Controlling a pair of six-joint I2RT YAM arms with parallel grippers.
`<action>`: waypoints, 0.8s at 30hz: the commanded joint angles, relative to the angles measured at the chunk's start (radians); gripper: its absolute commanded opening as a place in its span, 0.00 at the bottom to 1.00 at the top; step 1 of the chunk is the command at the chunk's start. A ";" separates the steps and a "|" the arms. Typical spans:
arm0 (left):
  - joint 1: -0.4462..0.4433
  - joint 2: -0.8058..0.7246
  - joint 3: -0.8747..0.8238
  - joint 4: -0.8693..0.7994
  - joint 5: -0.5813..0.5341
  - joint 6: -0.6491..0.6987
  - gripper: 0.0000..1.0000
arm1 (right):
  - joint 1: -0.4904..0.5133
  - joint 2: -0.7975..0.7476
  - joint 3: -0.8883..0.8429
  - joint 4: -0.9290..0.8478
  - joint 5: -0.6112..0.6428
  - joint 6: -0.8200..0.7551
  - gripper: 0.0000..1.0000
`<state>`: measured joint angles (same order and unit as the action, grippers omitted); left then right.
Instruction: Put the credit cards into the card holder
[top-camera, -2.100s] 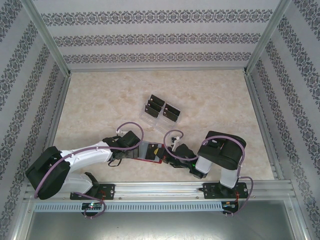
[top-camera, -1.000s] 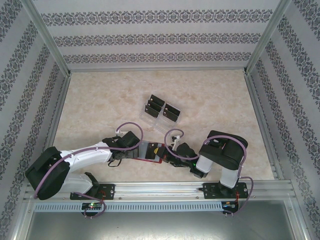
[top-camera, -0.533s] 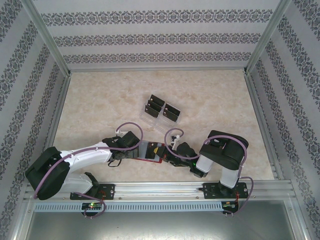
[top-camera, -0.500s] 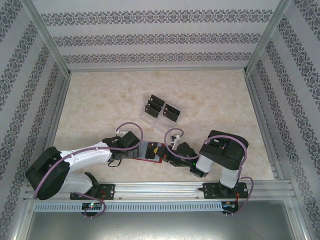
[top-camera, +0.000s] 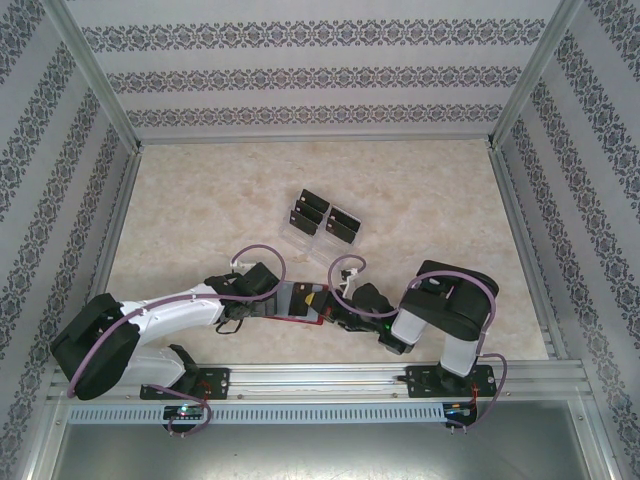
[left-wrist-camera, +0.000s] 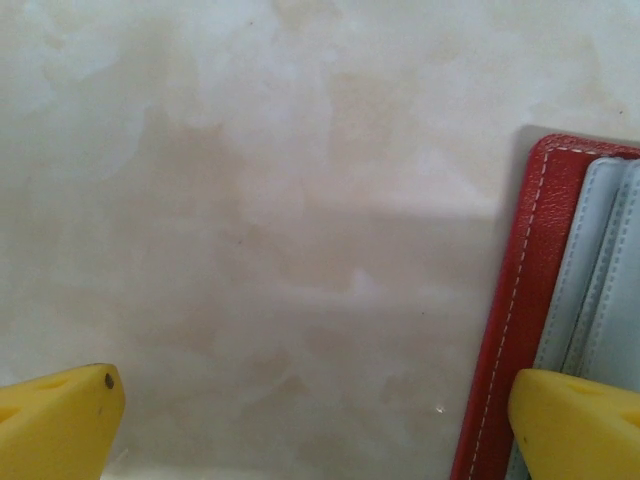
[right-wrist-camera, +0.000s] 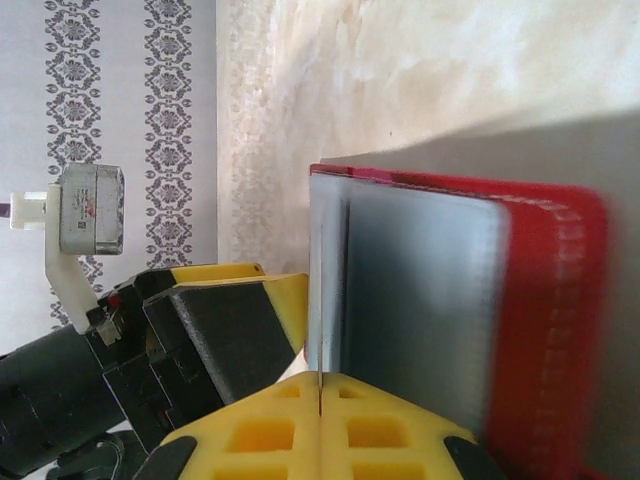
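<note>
The clear tray (top-camera: 318, 242) holds black credit cards (top-camera: 343, 224); the card holder (top-camera: 296, 301) lies open between both grippers. The left gripper (left-wrist-camera: 315, 420) gapes wide, empty. The right gripper (right-wrist-camera: 318, 385) pinches a thin card (right-wrist-camera: 316, 290) at the holder's grey pockets.

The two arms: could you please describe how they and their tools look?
Both arms have white link sections with bulky black joint housings. The left arm and right arm each carry a looping purple cable near the wrist. The left tool and right tool have bright yellow fingers on black bodies.
</note>
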<state>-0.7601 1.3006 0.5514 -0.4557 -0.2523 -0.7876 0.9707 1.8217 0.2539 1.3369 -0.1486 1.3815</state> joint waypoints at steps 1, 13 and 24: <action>-0.015 0.011 -0.038 -0.055 -0.004 0.000 1.00 | -0.001 0.026 0.025 0.048 -0.019 -0.018 0.00; -0.015 0.015 -0.039 -0.052 -0.007 -0.005 1.00 | 0.000 0.012 -0.011 0.048 0.009 -0.009 0.00; -0.015 0.012 -0.023 -0.064 -0.015 -0.003 1.00 | 0.010 0.036 -0.025 0.047 0.035 0.024 0.00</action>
<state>-0.7601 1.2957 0.5468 -0.4534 -0.2562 -0.7937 0.9714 1.8450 0.2493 1.3426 -0.1459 1.3899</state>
